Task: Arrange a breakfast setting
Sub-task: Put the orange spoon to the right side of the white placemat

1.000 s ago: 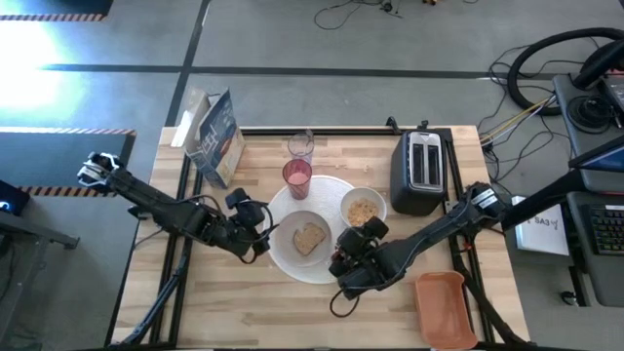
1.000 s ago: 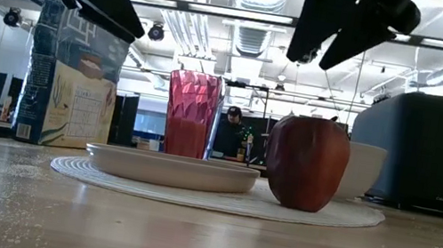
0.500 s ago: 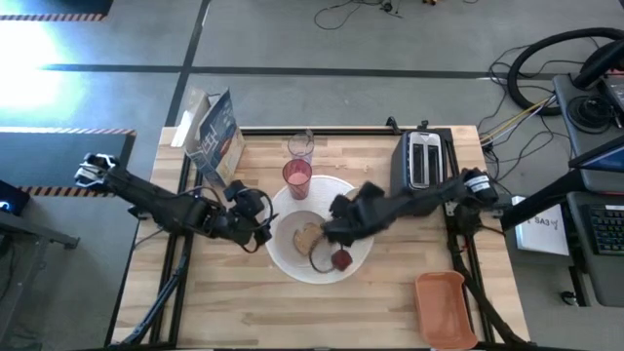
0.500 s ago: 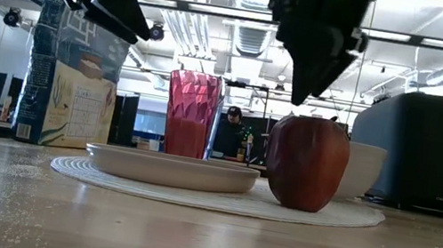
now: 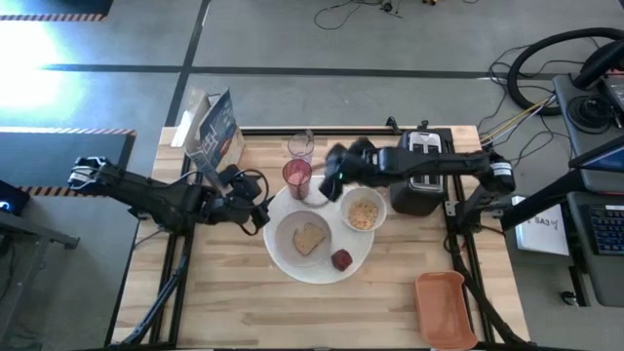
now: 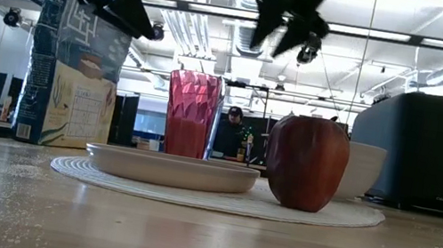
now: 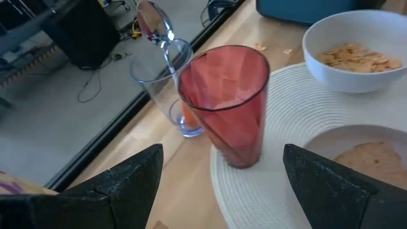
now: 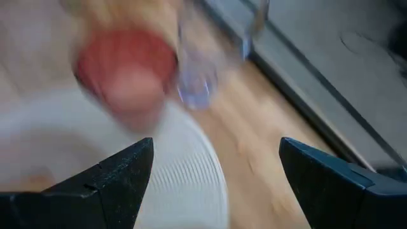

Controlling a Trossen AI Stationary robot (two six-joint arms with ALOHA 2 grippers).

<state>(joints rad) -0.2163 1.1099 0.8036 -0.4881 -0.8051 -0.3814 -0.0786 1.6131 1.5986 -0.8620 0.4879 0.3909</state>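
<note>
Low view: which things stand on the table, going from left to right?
Cereal box → pink tumbler → dark-red fruit → small white bowl → black toaster.

The right gripper [image 5: 330, 175] (fingers spread) has swung from the dark-red fruit [image 5: 341, 259] to the pink tumbler [image 5: 297, 177].

No readable text anywhere. The box [image 6: 72, 72] at the table's back left carries printed panels, a maze-like graphic and a grid, but none of the lettering resolves. The toaster [image 6: 433, 150] has a small pale mark low on its side, too small to read. A paper sheet [image 5: 541, 229] beside the table shows handwriting, illegible.
</note>
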